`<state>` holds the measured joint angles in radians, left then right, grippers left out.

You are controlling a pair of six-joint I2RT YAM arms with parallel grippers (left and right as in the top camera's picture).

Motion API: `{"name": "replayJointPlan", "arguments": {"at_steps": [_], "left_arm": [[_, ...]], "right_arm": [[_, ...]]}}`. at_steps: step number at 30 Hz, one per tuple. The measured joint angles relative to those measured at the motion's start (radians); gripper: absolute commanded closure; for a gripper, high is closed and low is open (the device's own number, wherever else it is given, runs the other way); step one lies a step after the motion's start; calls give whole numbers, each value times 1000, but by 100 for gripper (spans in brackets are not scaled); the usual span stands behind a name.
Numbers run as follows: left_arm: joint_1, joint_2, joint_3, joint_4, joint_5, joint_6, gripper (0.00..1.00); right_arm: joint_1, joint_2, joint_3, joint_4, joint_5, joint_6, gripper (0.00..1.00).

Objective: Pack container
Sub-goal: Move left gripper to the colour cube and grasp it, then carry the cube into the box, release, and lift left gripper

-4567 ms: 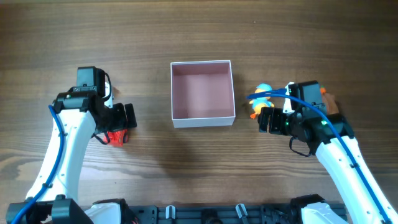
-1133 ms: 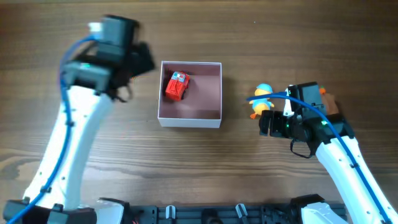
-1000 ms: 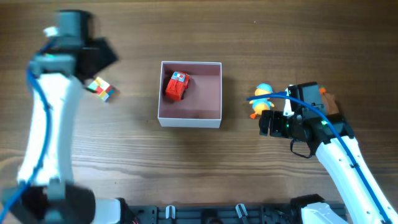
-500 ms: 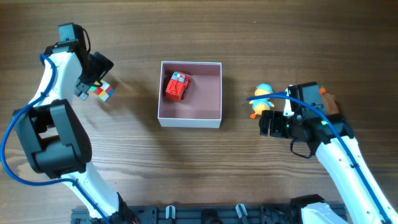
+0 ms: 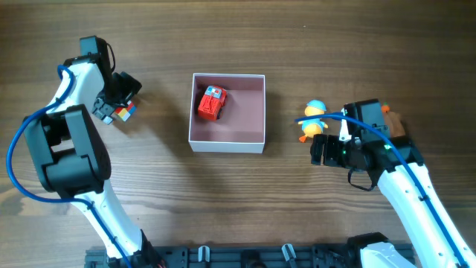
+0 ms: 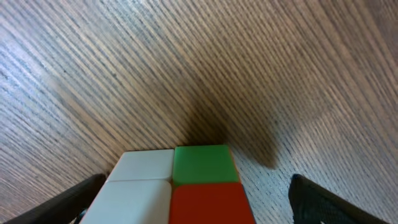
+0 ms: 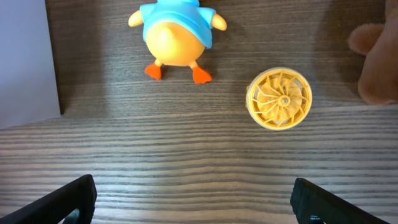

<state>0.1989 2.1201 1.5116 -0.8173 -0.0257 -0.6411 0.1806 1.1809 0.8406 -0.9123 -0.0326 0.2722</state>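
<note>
The container [image 5: 227,146], a white-walled square box with a pink inside, sits at the table's middle and holds a red toy car [image 5: 211,103]. My left gripper [image 5: 119,104] is open at the far left, low over a colour cube [image 5: 126,112]. In the left wrist view the cube [image 6: 177,186] lies between my left gripper's fingers [image 6: 196,202], with a gap to the right finger. My right gripper [image 5: 327,149] is open and empty right of the container. In the right wrist view my right gripper [image 7: 193,199] hangs over bare wood, short of the toys.
A yellow duck in a blue top [image 5: 312,119] [image 7: 177,34] lies right of the container. A yellow ribbed disc [image 7: 278,98] and a brown plush toy [image 7: 376,62] [image 5: 393,120] lie beside it. The container's wall [image 7: 25,56] shows at that view's left edge.
The red car went from the table into the container, which shifted left. My left arm then swung out left and came down around the colour cube. The right arm has not moved.
</note>
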Motion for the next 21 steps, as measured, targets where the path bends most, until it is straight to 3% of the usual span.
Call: {"name": "replayJointPlan", "arguments": {"at_steps": [3, 5, 12, 17, 21], "left_arm": [[0, 0, 0, -2, 2, 8, 37], [0, 0, 0, -8, 2, 9, 49], [0, -4, 0, -19, 3, 7, 65], [-27, -129, -1, -66, -6, 50, 68], [-135, -322, -1, -129, -38, 101, 69]], "right_arm": [[0, 0, 0, -1, 0, 0, 0], [0, 0, 0, -1, 0, 0, 0], [0, 0, 0, -1, 0, 0, 0], [0, 0, 0, 18, 0, 1, 0], [-16, -11, 0, 34, 0, 55, 0]]}}
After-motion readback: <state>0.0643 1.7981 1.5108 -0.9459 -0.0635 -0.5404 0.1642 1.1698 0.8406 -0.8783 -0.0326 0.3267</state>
